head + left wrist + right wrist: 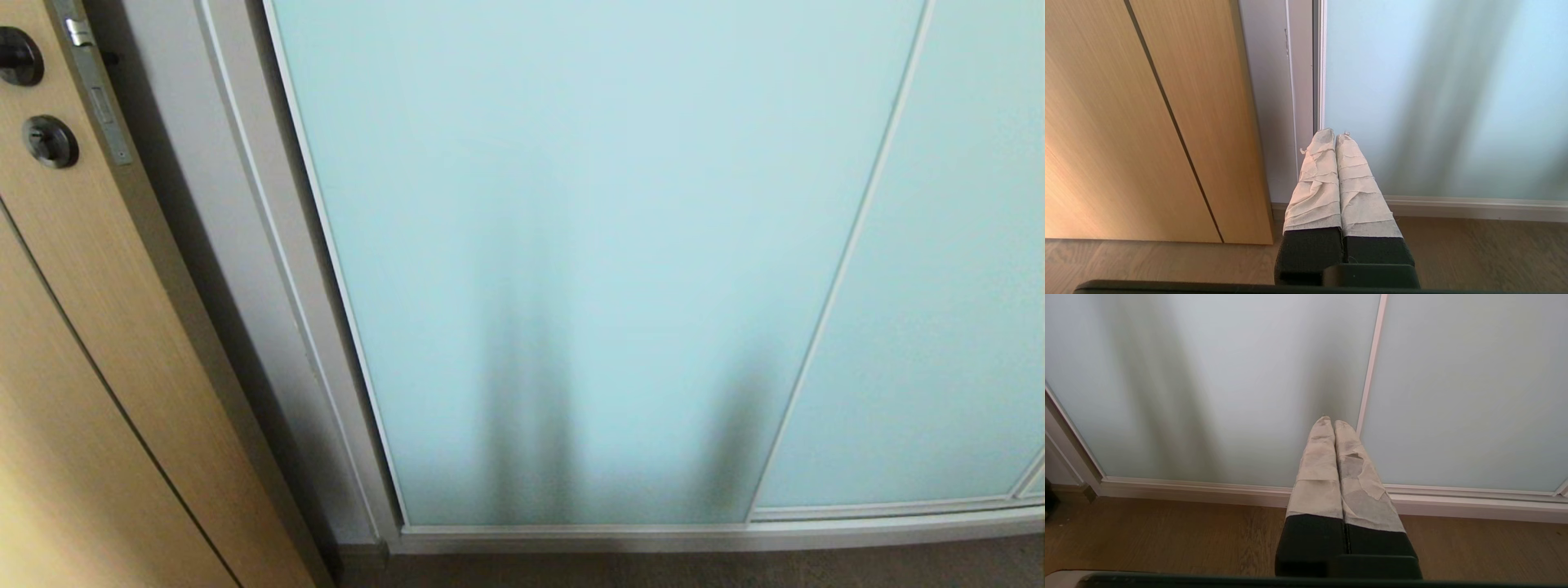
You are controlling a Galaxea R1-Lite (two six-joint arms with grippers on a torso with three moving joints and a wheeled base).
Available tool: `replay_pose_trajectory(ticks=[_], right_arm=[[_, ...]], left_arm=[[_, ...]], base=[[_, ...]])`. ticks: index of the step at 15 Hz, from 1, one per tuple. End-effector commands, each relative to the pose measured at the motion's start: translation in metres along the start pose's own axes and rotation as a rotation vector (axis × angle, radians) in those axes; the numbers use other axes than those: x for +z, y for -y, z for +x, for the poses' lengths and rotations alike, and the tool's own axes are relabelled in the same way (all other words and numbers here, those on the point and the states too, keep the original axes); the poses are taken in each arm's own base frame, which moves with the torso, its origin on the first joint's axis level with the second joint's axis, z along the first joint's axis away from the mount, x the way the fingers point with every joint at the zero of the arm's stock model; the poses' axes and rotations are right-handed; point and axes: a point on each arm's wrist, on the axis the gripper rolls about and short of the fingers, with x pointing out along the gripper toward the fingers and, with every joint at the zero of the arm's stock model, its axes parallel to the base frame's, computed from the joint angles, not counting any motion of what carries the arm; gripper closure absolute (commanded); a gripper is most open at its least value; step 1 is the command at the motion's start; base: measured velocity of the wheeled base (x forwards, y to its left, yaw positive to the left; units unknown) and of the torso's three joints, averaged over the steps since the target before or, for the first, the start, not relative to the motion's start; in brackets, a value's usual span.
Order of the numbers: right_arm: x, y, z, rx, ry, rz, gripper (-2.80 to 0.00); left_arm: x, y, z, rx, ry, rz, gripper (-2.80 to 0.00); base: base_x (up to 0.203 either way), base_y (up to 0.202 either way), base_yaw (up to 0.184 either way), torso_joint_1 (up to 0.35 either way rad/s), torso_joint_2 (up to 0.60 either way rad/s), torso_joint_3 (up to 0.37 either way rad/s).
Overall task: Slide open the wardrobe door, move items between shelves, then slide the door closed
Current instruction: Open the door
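**Wardrobe shut, both arms parked: nothing begun**

The sliding wardrobe door (588,245) fills the head view, a pale aqua frosted panel in a thin silvery frame, closed hard up against the grey jamb (269,269) on its left edge. A second frosted panel (955,310) sits to its right, the two meeting at a slim vertical frame strip (841,261). Further left stands the oak door (73,343), which is no part of the job. The cushions and shelves are hidden behind the glass.

Neither arm shows in the head view. In its wrist view, the left gripper (1335,136) hangs low near the floor (1474,253), its tape-wrapped fingers (1316,179) pressed together with nothing between them, aimed at the door's left frame edge. The right gripper (1333,424) is likewise pressed together and empty, pointing at the strip between the two panels.

Risks, as I judge them: the glass face offers no handle in sight, so a flat push may simply slip and leave the door unmoved. Hooking the frame at the left edge means working close to the jamb, where a finger could jam. Pushing on the wrong panel would open the wrong compartment. Pressing hard on glass invites damage; a firm sideways load low on the frame may rack the door in its bottom track (694,535).
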Motion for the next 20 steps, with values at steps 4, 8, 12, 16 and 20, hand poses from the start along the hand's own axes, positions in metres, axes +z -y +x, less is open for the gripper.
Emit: replay_pose_trajectory(ticks=[4,8,12,16,20], right_arm=[[0.000,0.000,0.000,0.000,0.001,0.002,0.00],[0.000,0.000,0.000,0.000,-0.001,0.003,0.00],[0.000,0.000,0.000,0.000,0.001,0.003,0.00],[0.000,0.000,0.000,0.000,-0.001,0.003,0.00],[0.000,0.000,0.000,0.000,-0.001,0.003,0.00]], left_arm=[[0.000,0.000,0.000,0.002,-0.002,0.000,0.00],[0.000,0.000,0.000,0.004,-0.013,0.000,0.00],[0.000,0.000,0.000,-0.005,-0.019,0.074,0.00],[0.027,0.000,-0.003,-0.002,-0.001,0.099,0.00],[0.116,-0.002,0.006,0.054,0.084,-0.003,0.00]], base=[[0.000,0.000,0.000,0.000,0.00,0.000],[0.000,0.000,0.000,0.000,0.00,0.000],[0.000,0.000,0.000,0.000,0.00,0.000],[0.000,0.000,0.000,0.000,0.00,0.000],[0.000,0.000,0.000,0.000,0.00,0.000]])
